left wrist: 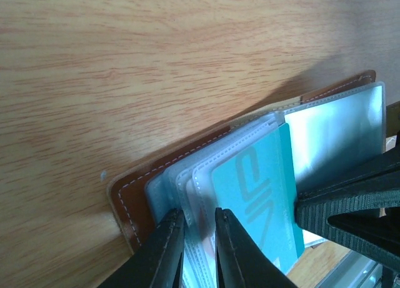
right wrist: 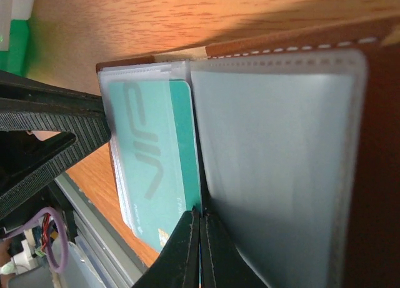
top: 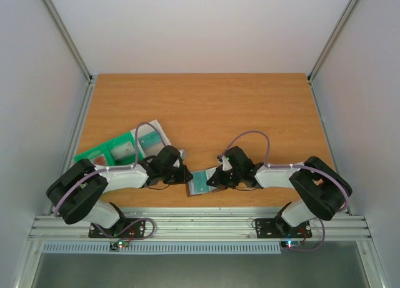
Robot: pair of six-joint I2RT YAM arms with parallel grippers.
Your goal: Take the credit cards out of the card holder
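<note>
The left end effector (left wrist: 200, 218) clamps the card holder (left wrist: 133, 199) steady; the right end effector (right wrist: 200, 224) pinches a teal credit card (right wrist: 156, 169) for pulling.

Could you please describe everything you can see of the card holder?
The card holder lies open on the wooden table, near its front edge. It has a brown leather-like cover with white stitching and translucent plastic sleeves inside, with a teal card in one. The left claw pinches some sleeve edges. The right claw is closed at the teal card's edge.
</note>
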